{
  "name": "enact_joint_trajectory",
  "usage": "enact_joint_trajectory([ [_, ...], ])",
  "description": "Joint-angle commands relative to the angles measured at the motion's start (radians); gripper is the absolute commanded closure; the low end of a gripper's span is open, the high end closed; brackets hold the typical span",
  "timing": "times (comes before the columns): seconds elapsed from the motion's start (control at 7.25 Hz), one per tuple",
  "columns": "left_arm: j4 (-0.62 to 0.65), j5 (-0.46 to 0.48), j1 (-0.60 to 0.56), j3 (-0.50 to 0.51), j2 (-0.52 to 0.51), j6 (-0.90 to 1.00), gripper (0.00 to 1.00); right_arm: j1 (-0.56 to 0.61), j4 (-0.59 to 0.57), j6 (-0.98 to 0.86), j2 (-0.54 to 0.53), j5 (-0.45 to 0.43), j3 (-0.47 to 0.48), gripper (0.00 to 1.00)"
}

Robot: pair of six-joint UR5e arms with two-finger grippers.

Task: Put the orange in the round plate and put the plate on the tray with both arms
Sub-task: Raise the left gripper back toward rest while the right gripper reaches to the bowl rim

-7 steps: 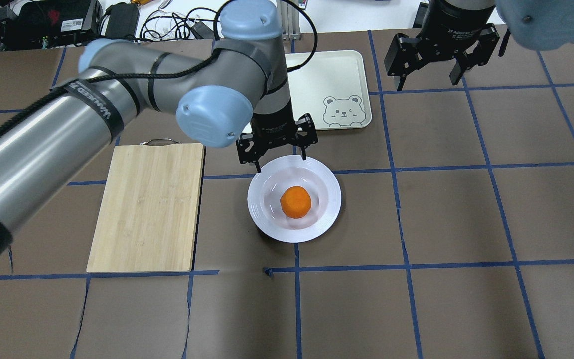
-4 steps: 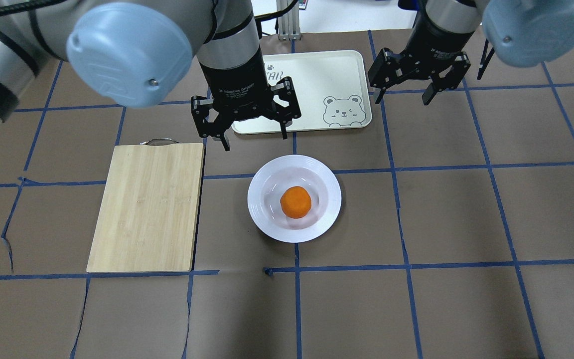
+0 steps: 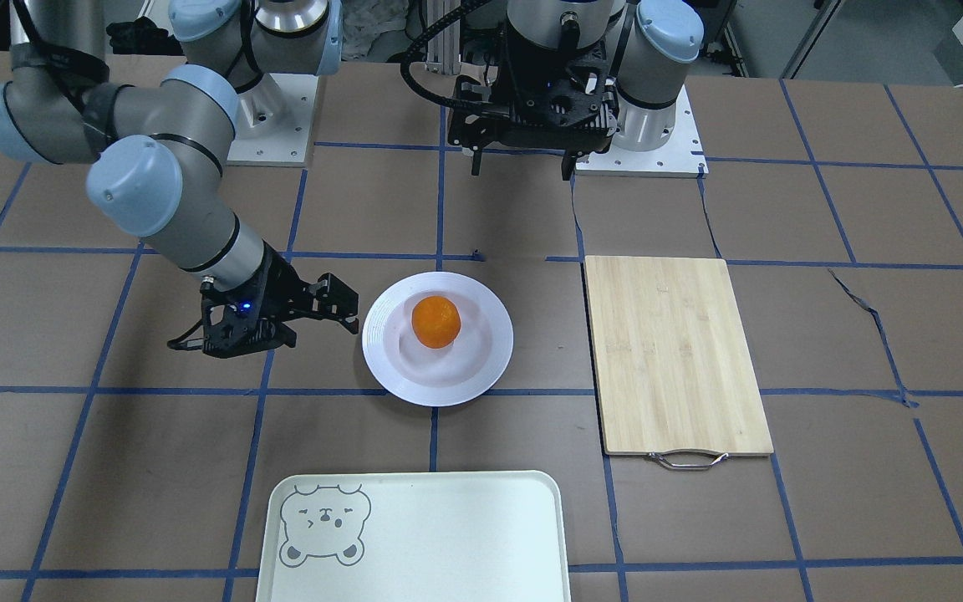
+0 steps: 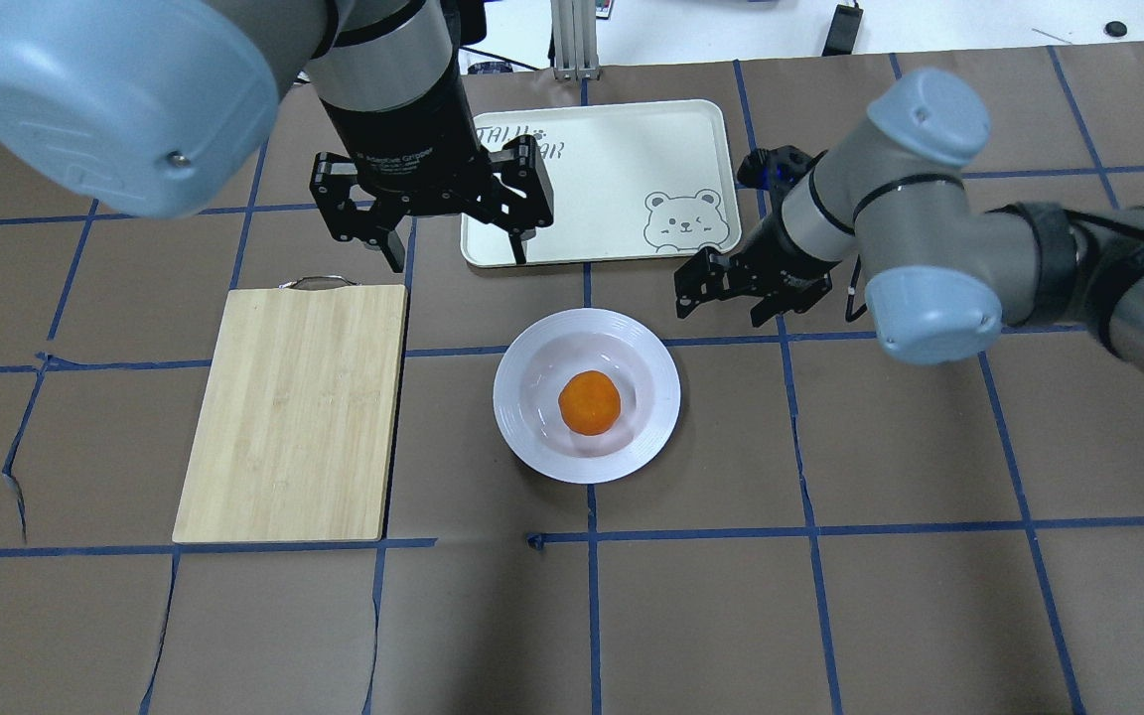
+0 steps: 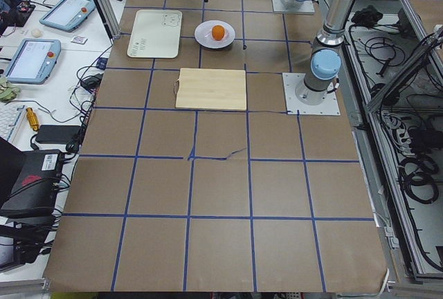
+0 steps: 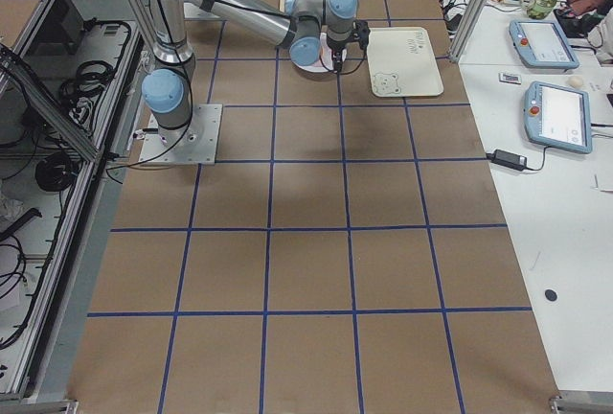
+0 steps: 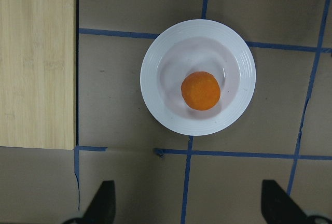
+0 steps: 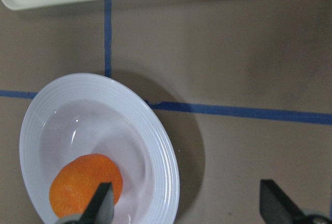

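The orange [image 4: 589, 402] [image 3: 435, 321] lies in the well of the round white plate [image 4: 510, 392] [image 3: 490, 368], which rests on the brown table. The tray [image 4: 612, 169] [image 3: 448, 535] is bare and sits beyond the plate. My left gripper [image 4: 456, 253] [image 3: 522, 170] hangs open, high above the table. Its wrist view looks straight down on the orange [image 7: 201, 91] and plate [image 7: 150, 79]. My right gripper [image 4: 721, 303] [image 3: 323, 322] is open, low and tilted, just off the plate's rim on the right side. Its wrist view shows the plate's rim [image 8: 166, 151] and the orange [image 8: 78, 187].
A bamboo cutting board [image 4: 294, 412] [image 3: 674, 351] with a metal handle lies on the left arm's side of the plate. Blue tape lines grid the brown table cover. Tablets and cables lie beyond the table's far edge.
My left gripper lifted off the plate's far rim and rose high, shifting left. The right arm swung down from the far right corner to a low, tilted pose beside the plate.
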Motion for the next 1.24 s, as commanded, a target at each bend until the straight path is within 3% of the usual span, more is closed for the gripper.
enact_joint_trajectory([
  [0.0,0.004,0.016,0.111,-0.055,0.048,0.180,0.00,0.011,-0.282,0.085,0.100,0.055,0.126,0.00],
  [0.28,0.094,0.011,0.193,-0.139,0.097,0.244,0.02,0.025,-0.307,0.145,0.123,0.197,0.153,0.00],
  [0.41,0.147,0.012,0.196,-0.184,0.117,0.250,0.02,0.030,-0.319,0.147,0.126,0.190,0.157,0.00],
  [0.69,0.140,0.017,0.201,-0.187,0.131,0.250,0.00,0.031,-0.321,0.147,0.134,0.190,0.157,0.01],
  [0.97,0.140,0.017,0.202,-0.190,0.133,0.252,0.00,0.031,-0.319,0.149,0.139,0.186,0.158,0.16],
  [1.1,0.140,0.017,0.202,-0.192,0.133,0.252,0.00,0.031,-0.315,0.153,0.139,0.192,0.158,0.35],
])
